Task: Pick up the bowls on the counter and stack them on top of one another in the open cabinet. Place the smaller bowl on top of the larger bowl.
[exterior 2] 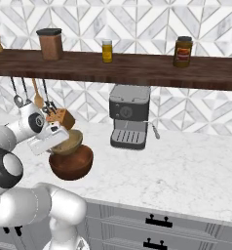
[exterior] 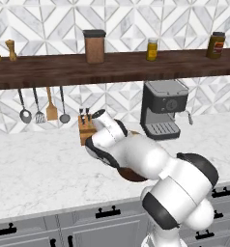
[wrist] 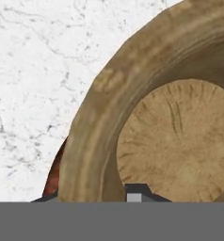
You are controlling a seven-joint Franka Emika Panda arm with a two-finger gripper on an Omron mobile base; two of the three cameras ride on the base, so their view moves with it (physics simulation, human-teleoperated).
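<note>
My gripper (exterior 2: 58, 140) is shut on the near rim of the smaller bowl (exterior 2: 70, 141), a light tan wooden bowl that hangs tilted over the counter (exterior 2: 186, 166). Directly under it stands the larger bowl (exterior 2: 72, 164), dark reddish-brown and glossy; I cannot tell whether the two touch. In the hand view the smaller bowl (wrist: 180, 141) is seen close up, with the gripper (wrist: 135, 197) on its rim and a sliver of the larger bowl (wrist: 52, 179) behind it. From the left base view my arm hides most of the larger bowl (exterior: 131, 175). The open cabinet (exterior 2: 137, 68) runs above as a long dark shelf.
A coffee machine (exterior 2: 129, 117) stands on the counter to the right of the bowls. A knife block (exterior: 86, 129) and hanging utensils (exterior: 44, 106) sit at the back wall. On the shelf are a brown canister (exterior 2: 50, 44) and two jars (exterior 2: 183, 51). Bare shelf lies between them.
</note>
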